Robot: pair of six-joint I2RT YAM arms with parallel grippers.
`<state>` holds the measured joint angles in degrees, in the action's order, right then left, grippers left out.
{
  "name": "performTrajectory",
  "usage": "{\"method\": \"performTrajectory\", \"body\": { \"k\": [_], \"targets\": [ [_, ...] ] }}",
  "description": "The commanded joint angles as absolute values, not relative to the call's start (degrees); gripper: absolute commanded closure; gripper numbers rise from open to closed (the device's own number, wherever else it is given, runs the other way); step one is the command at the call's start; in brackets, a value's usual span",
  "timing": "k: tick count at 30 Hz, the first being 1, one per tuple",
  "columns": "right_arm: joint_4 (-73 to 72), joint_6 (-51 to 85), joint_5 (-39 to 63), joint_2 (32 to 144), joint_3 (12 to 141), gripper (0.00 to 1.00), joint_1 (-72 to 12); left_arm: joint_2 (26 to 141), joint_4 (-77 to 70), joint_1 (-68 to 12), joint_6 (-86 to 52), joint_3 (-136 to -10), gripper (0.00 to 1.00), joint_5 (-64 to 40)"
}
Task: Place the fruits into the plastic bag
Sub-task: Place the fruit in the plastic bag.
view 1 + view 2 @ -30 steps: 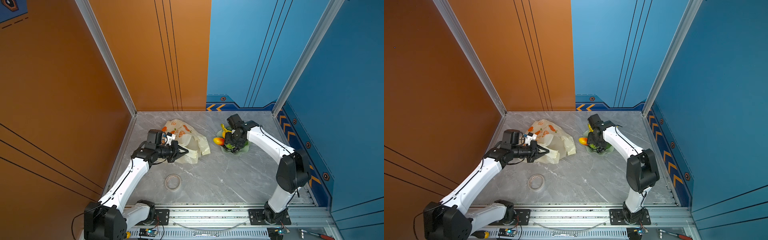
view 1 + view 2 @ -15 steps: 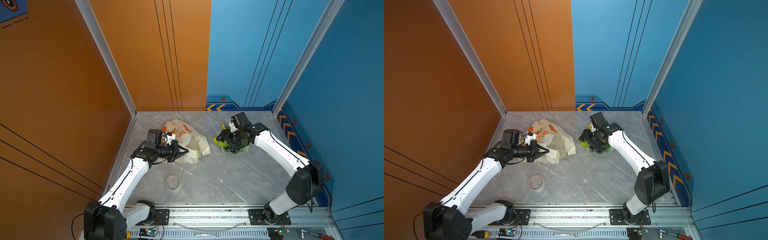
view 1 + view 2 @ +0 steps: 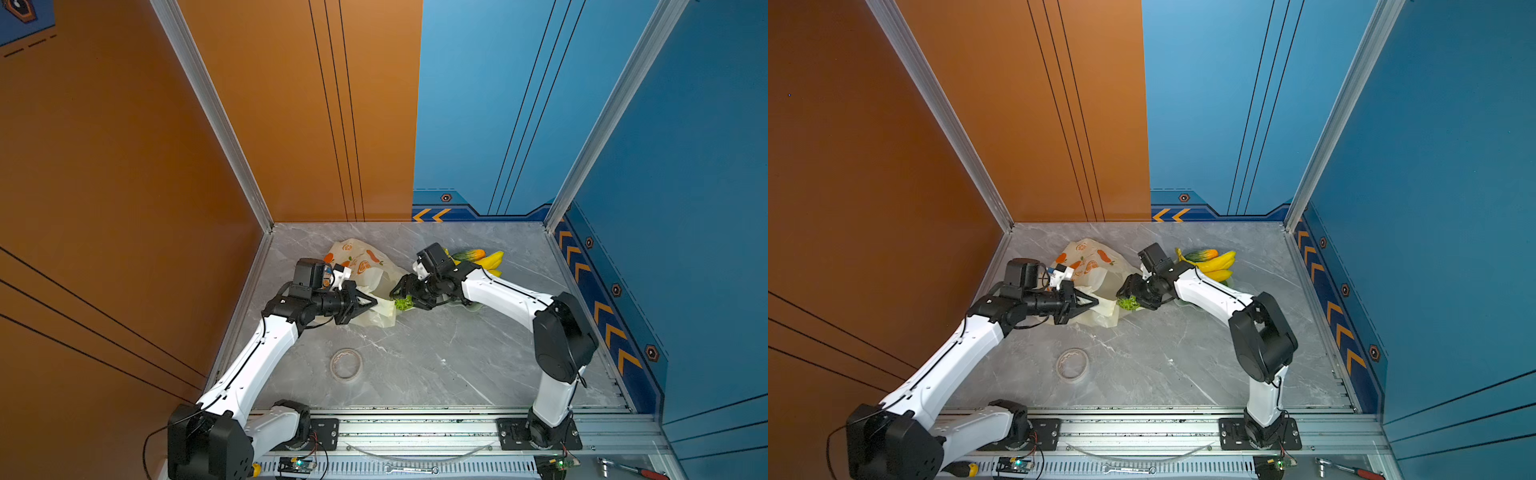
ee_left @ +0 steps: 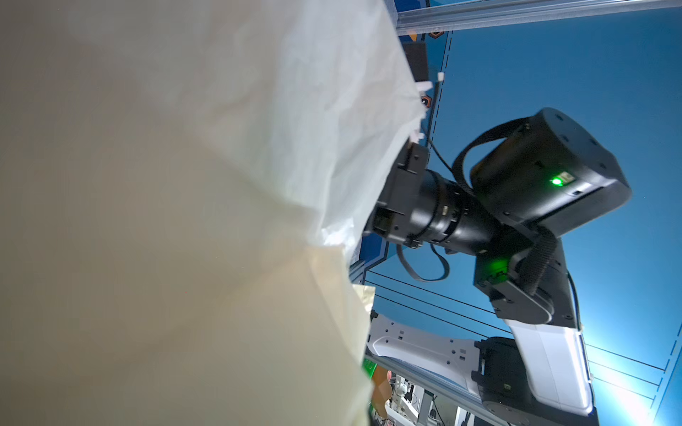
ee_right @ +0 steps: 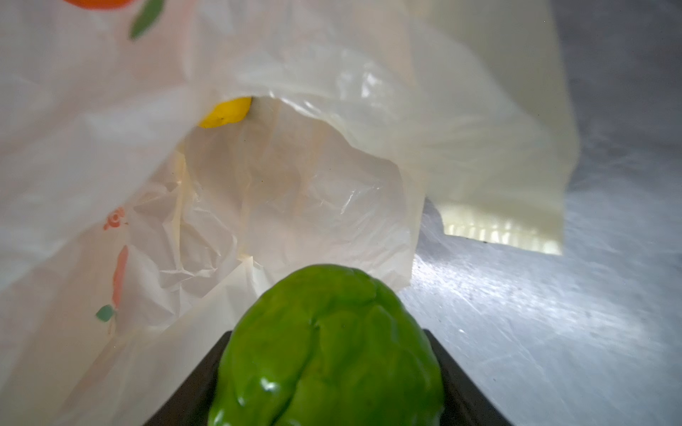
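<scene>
The cream plastic bag (image 3: 365,270) (image 3: 1096,270) lies at the back left of the floor, printed with orange fruits. My left gripper (image 3: 372,302) (image 3: 1094,300) is shut on its near edge, and the film covers the left half of the left wrist view (image 4: 166,221), hiding the jaws. My right gripper (image 3: 405,297) (image 5: 328,369) is shut on the bumpy green ball (image 3: 402,303) (image 3: 1128,302) (image 5: 328,350), right at the bag's open mouth (image 5: 295,191). A yellow fruit (image 5: 226,112) shows inside the bag. The banana bunch (image 3: 490,261) (image 3: 1219,264) and the green-orange oblong fruit (image 3: 467,254) (image 3: 1200,254) lie behind the right arm.
A roll of clear tape (image 3: 345,363) (image 3: 1072,364) lies on the grey floor in front of the bag. The pale green dish (image 3: 471,306) is mostly hidden under the right forearm. Orange and blue walls close in three sides. Tools lie on the front rail (image 3: 409,469).
The right arm has swung left from the dish to the bag's mouth, carrying the green ball. The left arm and the bag have stayed put.
</scene>
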<state>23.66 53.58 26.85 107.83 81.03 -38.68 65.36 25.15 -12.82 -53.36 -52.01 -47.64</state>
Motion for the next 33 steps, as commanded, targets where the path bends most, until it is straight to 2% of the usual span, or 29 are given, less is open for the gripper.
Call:
{"method": "performTrajectory", "body": {
  "k": [1, 24, 25, 27, 30, 33],
  "targets": [
    [15.8, 58.5, 29.4, 110.3, 83.1, 0.33, -39.8, 65.4, 25.0, -13.3, -52.5, -53.9, 1.00, -48.9],
    [6.6, 69.5, 27.9, 131.3, 100.8, 0.29, -43.0, 65.2, 24.3, -13.2, -53.0, -53.0, 1.00, -49.2],
    [5.9, 70.1, 28.0, 131.9, 101.3, 0.27, -43.1, 65.2, 24.3, -13.2, -53.0, -52.9, 1.00, -49.3],
    [4.5, 71.1, 28.7, 132.8, 102.6, 0.16, -43.3, 65.3, 24.3, -13.2, -53.1, -53.0, 1.00, -49.2],
    [3.7, 71.0, 29.1, 132.8, 104.2, 0.04, -43.6, 65.3, 24.2, -13.2, -53.2, -53.1, 1.00, -49.0],
    [3.6, 70.5, 29.3, 131.9, 104.1, 0.03, -43.5, 65.3, 24.0, -13.2, -53.3, -53.1, 1.00, -49.0]
  ]
}}
